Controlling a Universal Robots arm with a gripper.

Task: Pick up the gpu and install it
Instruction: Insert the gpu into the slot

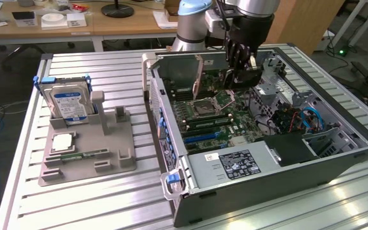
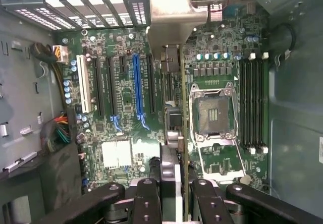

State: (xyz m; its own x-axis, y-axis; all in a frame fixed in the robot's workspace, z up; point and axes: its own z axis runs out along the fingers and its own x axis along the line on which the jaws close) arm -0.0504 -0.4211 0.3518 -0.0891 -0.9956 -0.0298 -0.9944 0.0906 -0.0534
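Observation:
My gripper (image 1: 242,72) hangs inside the open computer case (image 1: 337,163), over the motherboard (image 1: 212,117). It is shut on the gpu (image 1: 245,79), which shows there as a dark block below the fingers. In the wrist view the gpu (image 2: 174,108) stands edge-on between the black fingers (image 2: 146,201) of the gripper (image 2: 174,196), with its silver bracket (image 2: 174,12) at the far end. The card hovers above the board, beside the blue expansion slot (image 2: 136,88) and the empty CPU socket (image 2: 213,114). Whether its edge touches a slot is hidden.
A grey holder (image 1: 88,153) on the slatted table, at the exterior view's left, carries a hard drive (image 1: 69,103), a small chip (image 1: 63,141) and a memory stick (image 1: 82,155). In the case sit the power supply (image 1: 235,165), drive cage and blue cables (image 1: 312,120).

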